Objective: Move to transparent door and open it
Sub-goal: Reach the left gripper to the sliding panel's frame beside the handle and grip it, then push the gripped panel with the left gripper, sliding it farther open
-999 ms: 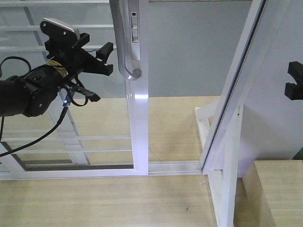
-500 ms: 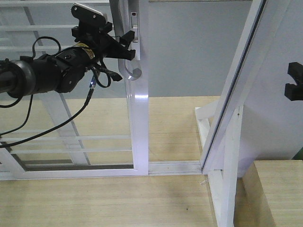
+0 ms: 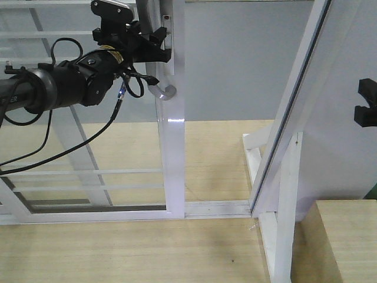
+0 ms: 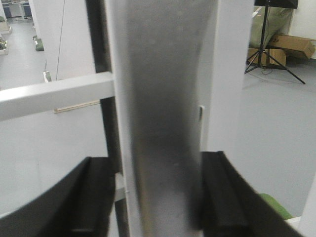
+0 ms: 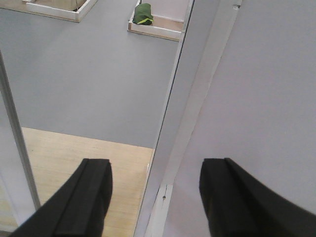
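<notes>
1. The transparent door (image 3: 172,165) stands upright at the left of the front view, with its foot in the floor rail. Its long axis is vertical. Its handle edge faces right, toward the slanted white post (image 3: 288,118).
2. The curved grey handle (image 3: 164,91) is also set vertically, on that edge stile, and its lower end hooks back to the frame.
3. The left tool (image 3: 154,48) is held level at the handle. In the left wrist view the handle (image 4: 163,123) is seen between the two fingers (image 4: 96,197), which press on both its sides, so it is gripped.
4. The right tool (image 5: 155,192) is spread wide and holds nothing. It is kept well apart, beside the post.
5. The step in hand is judged to be the grasp of the handle. Next a sideways pull along the rail, probably leftward, is called for.
</notes>
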